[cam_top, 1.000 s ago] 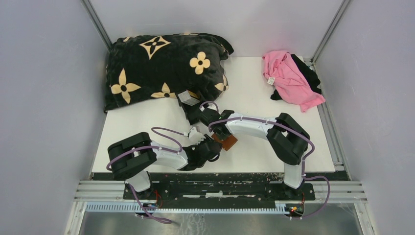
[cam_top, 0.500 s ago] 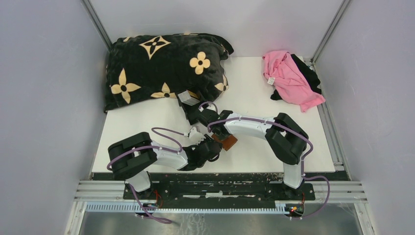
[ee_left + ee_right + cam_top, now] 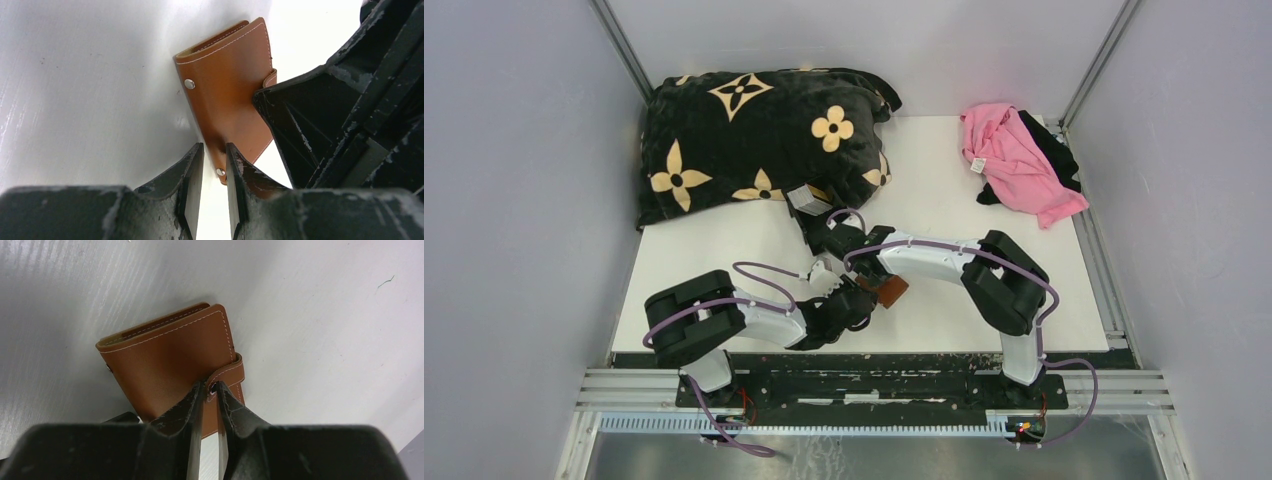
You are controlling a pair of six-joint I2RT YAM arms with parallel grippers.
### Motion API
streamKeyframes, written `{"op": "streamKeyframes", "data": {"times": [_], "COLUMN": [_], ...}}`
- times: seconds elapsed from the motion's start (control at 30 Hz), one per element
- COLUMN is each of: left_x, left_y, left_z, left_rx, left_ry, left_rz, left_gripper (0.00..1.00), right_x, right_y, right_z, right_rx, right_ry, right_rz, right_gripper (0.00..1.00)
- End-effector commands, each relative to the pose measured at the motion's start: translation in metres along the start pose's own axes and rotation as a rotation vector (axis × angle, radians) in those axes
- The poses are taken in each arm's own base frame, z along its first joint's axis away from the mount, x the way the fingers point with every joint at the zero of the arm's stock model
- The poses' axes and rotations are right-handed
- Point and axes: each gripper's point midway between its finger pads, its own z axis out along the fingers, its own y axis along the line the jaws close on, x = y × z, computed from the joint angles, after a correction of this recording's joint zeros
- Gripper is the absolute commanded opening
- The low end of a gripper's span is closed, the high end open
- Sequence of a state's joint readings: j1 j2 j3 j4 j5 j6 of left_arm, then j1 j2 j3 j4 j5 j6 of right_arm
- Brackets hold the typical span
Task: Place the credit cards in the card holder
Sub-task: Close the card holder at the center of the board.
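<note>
The brown card holder (image 3: 890, 291) is seen folded shut just below the middle of the top frame, over the white surface (image 3: 944, 190), where both arms meet. Its lower corner, by a metal snap, is seen between the left fingers (image 3: 192, 175), which are set narrow but not yet closed on it. The right fingers (image 3: 187, 405) are set narrow on either side of the snap tab (image 3: 231, 372); whether the tab is gripped cannot be told.
</note>
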State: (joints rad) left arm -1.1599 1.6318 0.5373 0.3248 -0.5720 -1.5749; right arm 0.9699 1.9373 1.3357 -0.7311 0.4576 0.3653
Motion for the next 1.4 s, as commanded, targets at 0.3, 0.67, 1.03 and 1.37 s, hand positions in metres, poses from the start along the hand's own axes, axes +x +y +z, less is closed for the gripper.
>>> {"op": "streamKeyframes", "data": {"times": [0.3, 0.67, 1.03, 1.37], "left_x": [0.007, 0.005, 0.005, 0.003], "left_y": [0.082, 0.087, 0.091, 0.091], "left_z": [-0.006, -0.007, -0.009, -0.008], "left_rx": [-0.217, -0.219, -0.222, -0.221], "left_ry": [0.056, 0.054, 0.053, 0.049], "left_rz": [0.140, 0.141, 0.143, 0.136], "left_gripper": [0.33, 0.33, 0.33, 0.32], "right_x": [-0.014, -0.018, -0.019, -0.015], "right_y": [0.013, 0.014, 0.022, 0.031], "right_z": [-0.006, -0.005, -0.001, 0.002], "right_rx": [0.004, 0.016, 0.015, 0.003], "right_ry": [-0.041, -0.046, -0.042, -0.025], "right_rz": [0.031, 0.039, 0.033, 0.021], "right_gripper": [0.19, 0.17, 0.17, 0.15]}}
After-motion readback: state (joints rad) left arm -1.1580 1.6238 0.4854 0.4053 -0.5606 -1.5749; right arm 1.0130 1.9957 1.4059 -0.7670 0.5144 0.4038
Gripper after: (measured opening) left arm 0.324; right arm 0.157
